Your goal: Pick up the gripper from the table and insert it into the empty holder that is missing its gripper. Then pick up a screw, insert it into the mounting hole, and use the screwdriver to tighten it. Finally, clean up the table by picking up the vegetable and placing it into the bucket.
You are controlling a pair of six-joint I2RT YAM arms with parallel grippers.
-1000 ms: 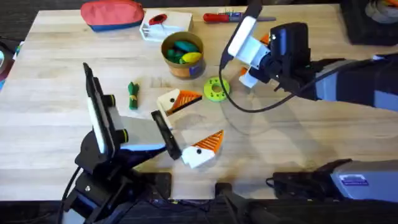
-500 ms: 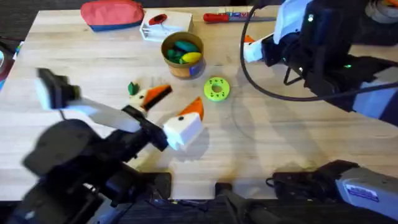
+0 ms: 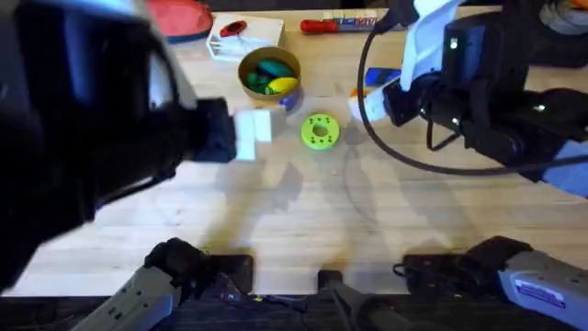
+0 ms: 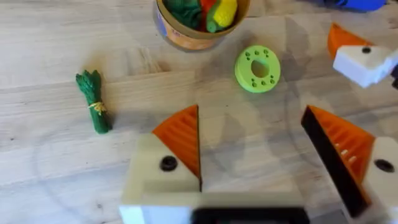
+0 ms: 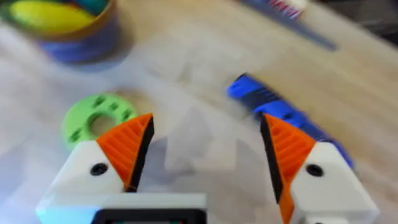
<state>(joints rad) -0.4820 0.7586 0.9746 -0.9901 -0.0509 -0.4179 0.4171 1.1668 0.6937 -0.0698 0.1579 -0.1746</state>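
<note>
Pale wood planks make up the table [image 3: 303, 221] I am working over, and from above my left arm looms big and dark across the nine o'clock side.

Through the left wrist camera I see the left gripper [image 4: 273, 158] spread wide with nothing between its two orange-faced white fingers. Below it lies the vegetable [image 4: 93, 109], a little dark green bundle flat on the wood at about nine o'clock from the lime-green disc [image 4: 257, 68]. The bucket [image 3: 269, 78] stands just beside that disc, at roughly ten o'clock from it in the overhead view, with green and yellow toy produce inside (the vegetable is well apart from it).

My right gripper [image 5: 202, 165] is also open wide and holds nothing; both its white fingers carry orange ribbed pads [image 5: 127, 146]. The screwdriver [image 5: 280, 115], blue and chunky, lies on the table beyond the fingers, near one orange pad; I cannot tell whether it touches. In the overhead view it sits at about two o'clock from the disc.

A slim red-handled screwdriver [image 3: 331, 25] lies along the far edge at twelve o'clock, beside a small white tray [image 3: 241, 37].
</note>
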